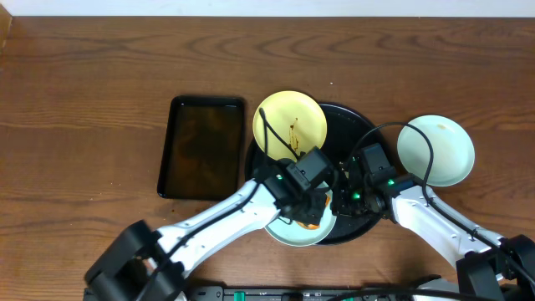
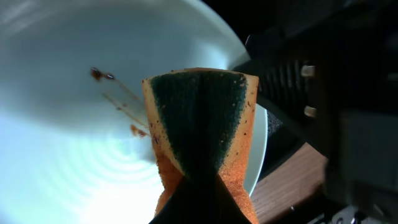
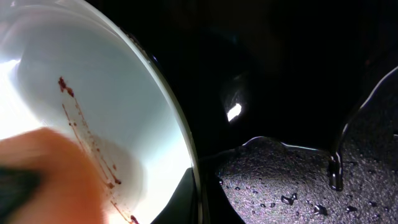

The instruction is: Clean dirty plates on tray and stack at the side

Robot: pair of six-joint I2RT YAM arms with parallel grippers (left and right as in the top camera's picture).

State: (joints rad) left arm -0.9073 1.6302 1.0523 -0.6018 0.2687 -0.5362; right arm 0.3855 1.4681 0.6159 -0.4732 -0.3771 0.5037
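Pinching sponge (image 2: 199,118), left fingers (image 2: 198,208) over mint plate (image 2: 62,124) at tray (image 1: 355,125) front rim.

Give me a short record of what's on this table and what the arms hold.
left tool: shut on sponge, over mint plate
right tool: at that plate's rim, grip unclear
mint plate: on tray, brown smears
yellow plate: on tray, smeared
second mint plate: on table right of tray, looks clean
rectangular tray: left of tray

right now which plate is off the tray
The mint-blue plate at far right, on the table beside the tray; the yellow plate and the other mint-blue plate sit over the tray.
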